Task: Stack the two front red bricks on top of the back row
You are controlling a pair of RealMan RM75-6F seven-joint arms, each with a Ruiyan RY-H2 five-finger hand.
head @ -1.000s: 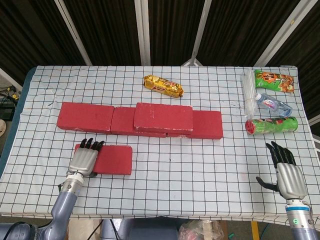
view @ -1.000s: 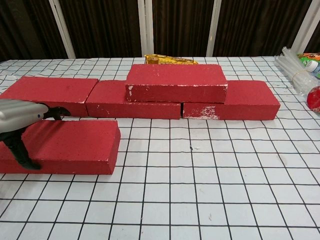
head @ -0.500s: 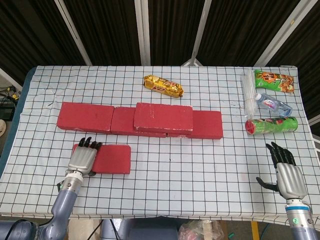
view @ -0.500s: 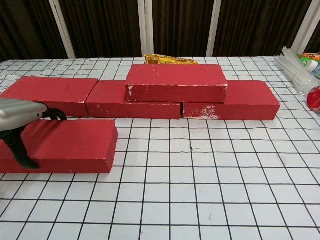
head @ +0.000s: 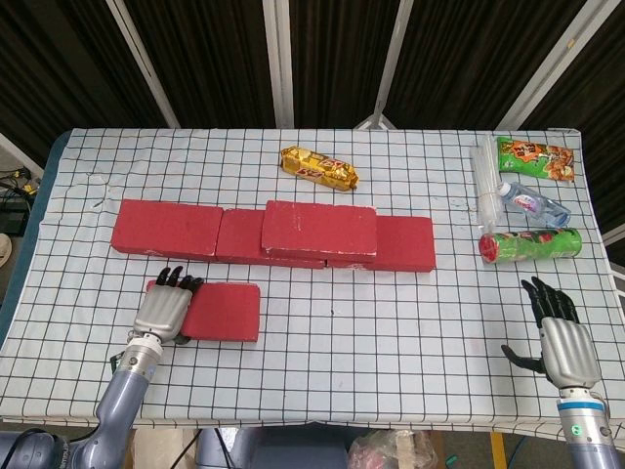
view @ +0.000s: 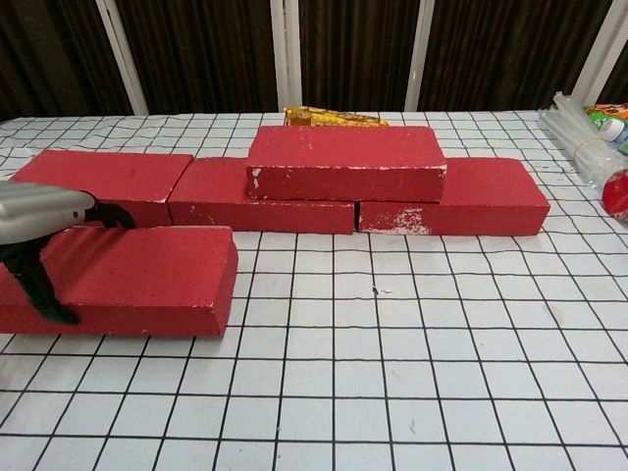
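The table [head: 391,322], under a checked cloth, carries a back row of red bricks [head: 166,229] with one stacked brick [head: 319,231] on top. Before that row, towards its left end, lies the front brick [head: 223,312], gripped at its left end by the left hand [head: 163,313]. Well right of the row, the right hand [head: 562,337] holds nothing, fingers apart.

Front brick [view: 128,280]: left end hidden under left hand [view: 44,211], cut by chest view's 9 o'clock edge. Stacked brick [head: 319,230]: covers back-row join. Snack labels at 2 o'clock [head: 533,158]: unreadable
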